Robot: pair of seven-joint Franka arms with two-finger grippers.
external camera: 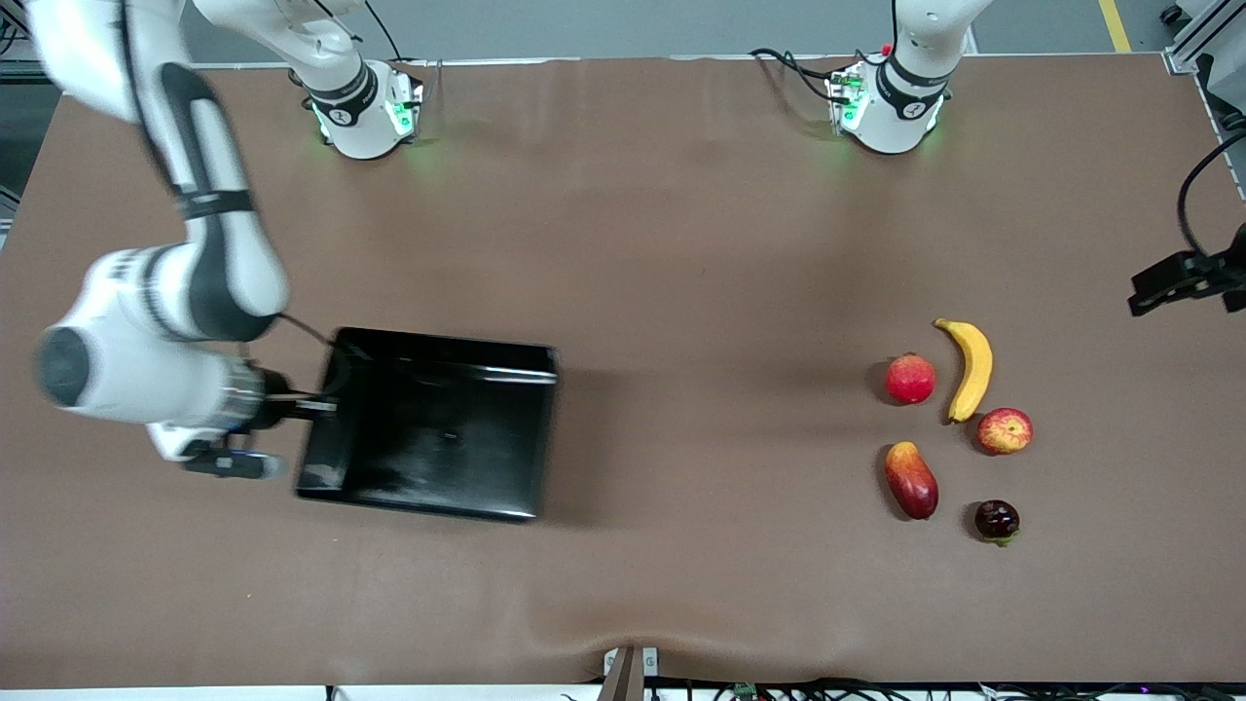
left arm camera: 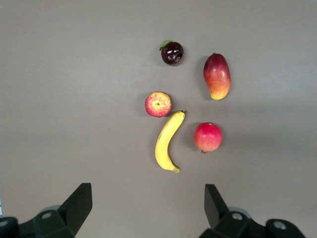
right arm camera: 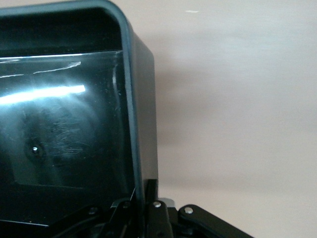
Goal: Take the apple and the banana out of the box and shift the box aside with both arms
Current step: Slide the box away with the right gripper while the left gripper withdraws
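The black box (external camera: 428, 428) is toward the right arm's end of the table. My right gripper (external camera: 316, 407) is shut on its short end wall, and the right wrist view shows the fingers (right arm camera: 166, 191) pinching the box wall (right arm camera: 133, 124). The yellow banana (external camera: 969, 368) and the red-and-yellow apple (external camera: 1005, 430) lie side by side on the table toward the left arm's end. My left gripper (left arm camera: 148, 193) hangs open and empty high over the table beside the banana (left arm camera: 167, 141) and the apple (left arm camera: 158, 104). It shows at the frame edge in the front view (external camera: 1158, 282).
A plain red round fruit (external camera: 910, 379) lies beside the banana. A mango (external camera: 911, 479) and a small dark fruit (external camera: 997, 520) lie nearer to the front camera. Brown tabletop (external camera: 701, 292) stretches between the box and the fruits.
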